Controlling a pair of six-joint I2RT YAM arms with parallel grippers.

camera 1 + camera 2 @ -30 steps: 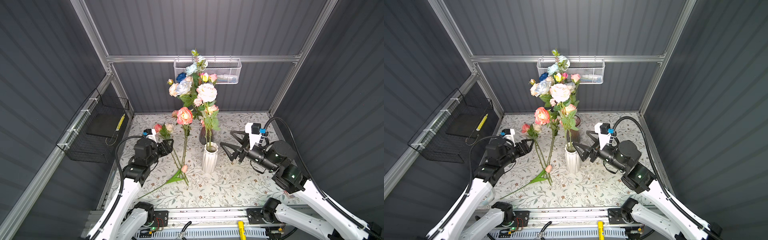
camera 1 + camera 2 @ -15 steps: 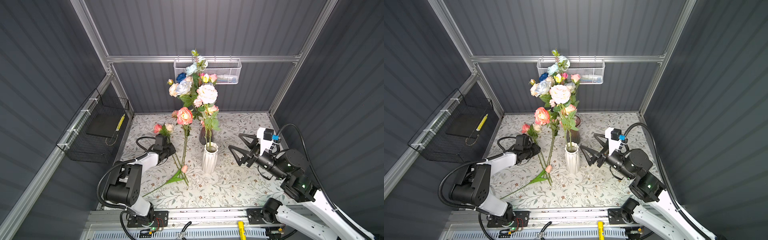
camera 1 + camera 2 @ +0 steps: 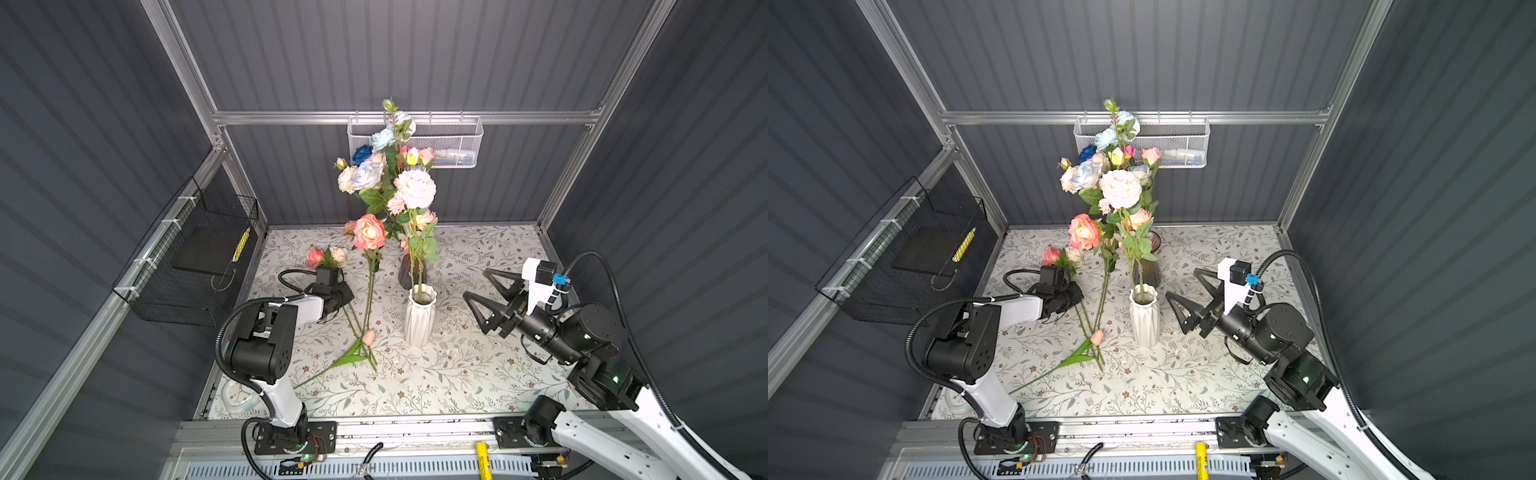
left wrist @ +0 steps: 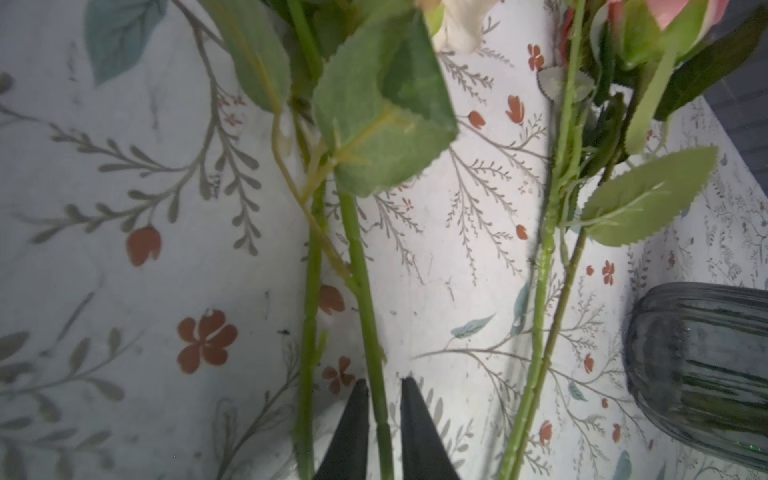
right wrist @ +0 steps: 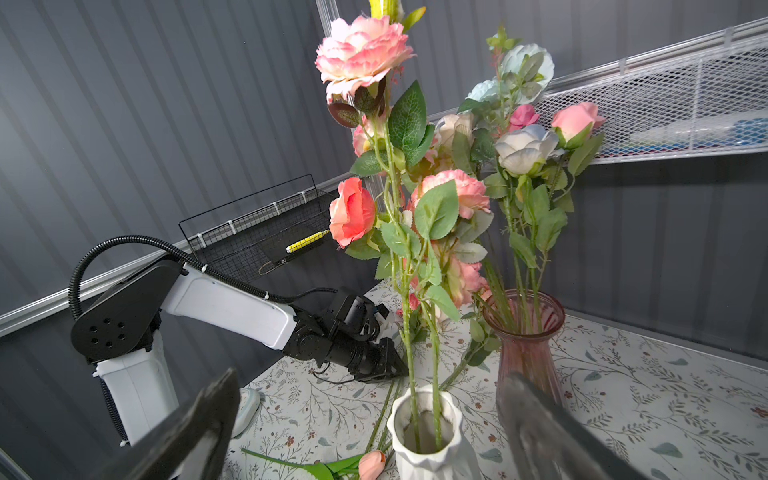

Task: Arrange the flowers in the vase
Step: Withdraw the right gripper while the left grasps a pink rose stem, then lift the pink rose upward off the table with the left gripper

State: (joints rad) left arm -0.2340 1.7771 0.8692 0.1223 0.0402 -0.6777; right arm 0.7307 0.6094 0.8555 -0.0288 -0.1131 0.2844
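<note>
A white ribbed vase point(image 3: 419, 320) point(image 3: 1144, 320) point(image 5: 432, 449) stands mid-table with two flower stems in it, topped by a pale pink peony point(image 3: 414, 189). Behind it, a dark glass vase point(image 3: 405, 270) point(image 4: 702, 365) holds several more flowers. More flowers lie left of the white vase: a stem with small pink and cream heads point(image 3: 328, 254), a peach rose point(image 3: 368, 232), and a pink bud point(image 3: 368, 336). My left gripper point(image 3: 349, 297) point(image 3: 1077, 297) point(image 4: 384, 384) is low over these, its fingers pinched on one green stem point(image 4: 365, 291). My right gripper point(image 3: 474, 283) point(image 3: 1181, 284) point(image 5: 370, 378) hangs wide open and empty, right of the white vase.
A black wire basket point(image 3: 191, 266) hangs on the left wall. A white mesh basket point(image 3: 436, 141) hangs on the back wall behind the tallest blooms. A pale round object point(image 3: 239, 397) sits at the table's front left corner. A second stem point(image 4: 309, 291) lies just beside the held one.
My left arm has dropped to the table, and its gripper has closed round a lying stem. My right arm has drawn back to the right of the white vase, still open.
</note>
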